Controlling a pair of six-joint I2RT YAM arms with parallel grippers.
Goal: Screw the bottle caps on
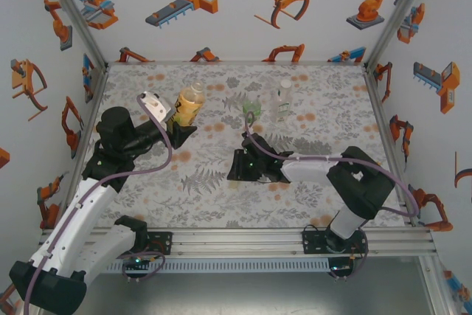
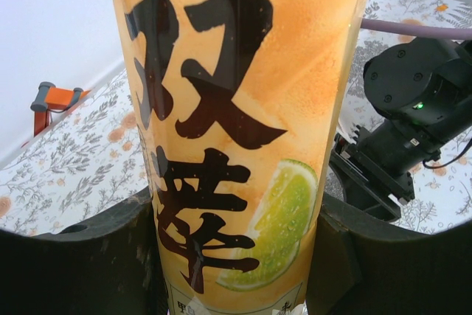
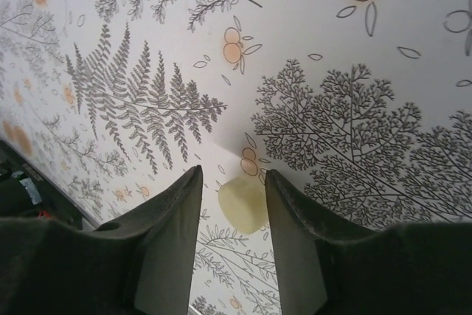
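My left gripper (image 1: 181, 125) (image 2: 234, 201) is shut on the bottle with amber liquid and a yellow-orange label (image 1: 189, 105) (image 2: 236, 94), holding it by its lower body at the left of the table. The squat green-tinted bottle (image 1: 251, 108) and the slim colourless bottle (image 1: 284, 97) stand further back near the middle. My right gripper (image 1: 237, 170) (image 3: 233, 172) is low over the table, open. A pale yellow bottle cap (image 3: 243, 203) lies on the tablecloth between its fingers, close to the right finger (image 3: 291, 234), with a gap to the left one.
The floral tablecloth (image 1: 199, 182) covers the whole work surface. White walls with robot stickers close in the back and both sides. In the left wrist view the right arm (image 2: 413, 101) sits to the right of the held bottle.
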